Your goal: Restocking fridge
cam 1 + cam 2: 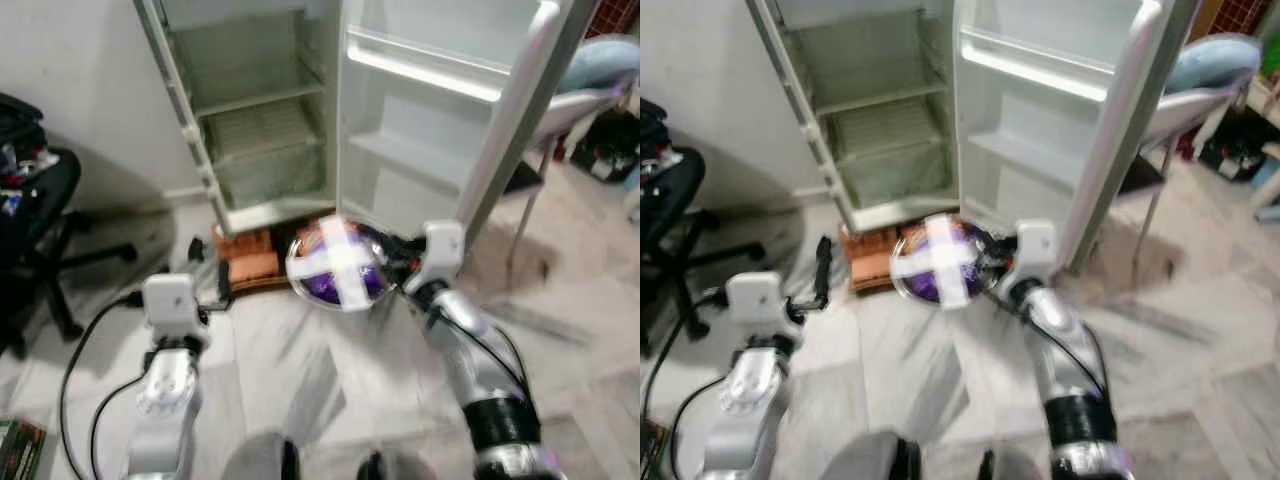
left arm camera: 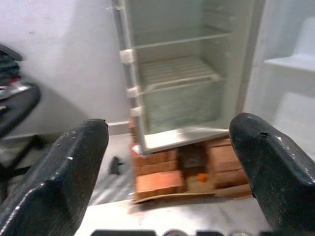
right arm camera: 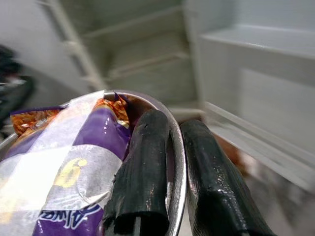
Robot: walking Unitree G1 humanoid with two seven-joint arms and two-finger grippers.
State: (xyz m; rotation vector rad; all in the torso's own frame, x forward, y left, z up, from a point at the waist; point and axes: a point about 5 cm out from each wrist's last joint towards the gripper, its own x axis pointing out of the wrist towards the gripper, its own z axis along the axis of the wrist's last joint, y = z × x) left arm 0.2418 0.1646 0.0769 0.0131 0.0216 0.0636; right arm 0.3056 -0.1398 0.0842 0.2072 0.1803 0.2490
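One item in transit: steel bowl (image 1: 338, 265) w/ purple snack packet (image 3: 59, 167), rim pinched by right hand (image 1: 392, 258), held before open fridge (image 1: 265, 120); shelves bare, stocking pending; left hand (image 2: 167, 162) open, empty.

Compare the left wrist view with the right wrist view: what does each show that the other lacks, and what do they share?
Left wrist: the open left gripper and the bricks under the fridge.

Right wrist: the right gripper shut on the rim of a metal bowl holding a purple packet.

Both: the open fridge and its bare shelves.
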